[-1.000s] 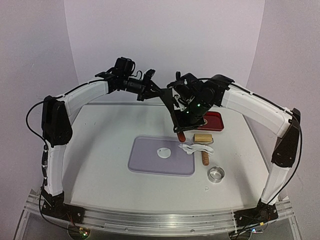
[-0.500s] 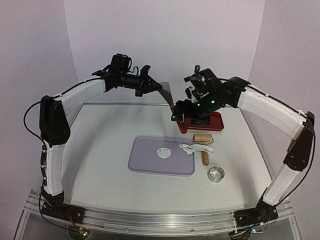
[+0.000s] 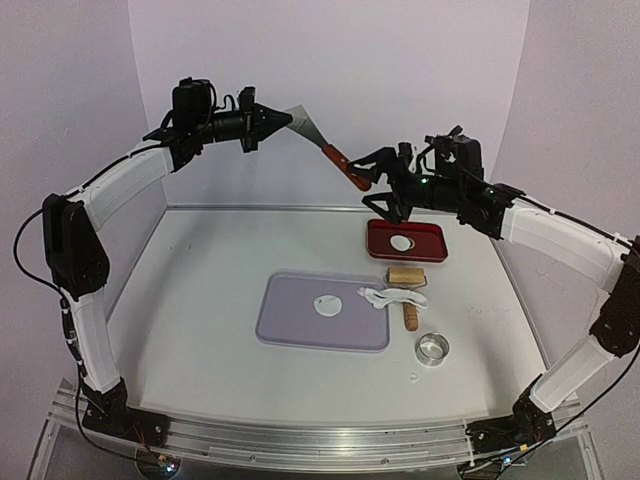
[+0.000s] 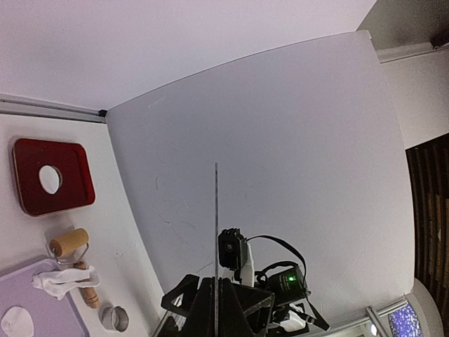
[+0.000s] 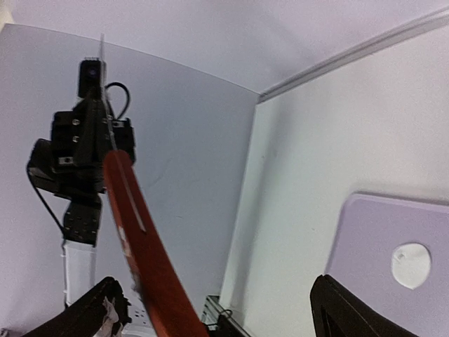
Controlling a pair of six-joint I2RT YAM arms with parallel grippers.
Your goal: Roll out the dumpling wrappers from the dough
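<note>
The left pincer (image 3: 268,120) is clenched on the blade of a scraper (image 3: 330,153), high above the far edge of the counter (image 3: 200,300). A thin, round, white dumpling wrapper (image 3: 327,306) lies on the purple mat (image 3: 290,325) in the middle of the counter. The right pincer (image 3: 379,183) is released around the scraper's red handle. Ragged dough (image 3: 383,297) lies on the roller (image 3: 408,276). Another wrapper (image 3: 402,243) lies in the red tray (image 3: 432,240) near the far edge.

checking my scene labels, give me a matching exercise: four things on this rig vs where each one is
1 scraper
2 ring cutter
3 ragged dough
4 red tray

a holds one round wrapper
b clamped in the left gripper, in the air
c lying at the wooden roller handle
d standing alone, right of the purple mat

Pairs: 1-b, 2-d, 3-c, 4-a
</note>
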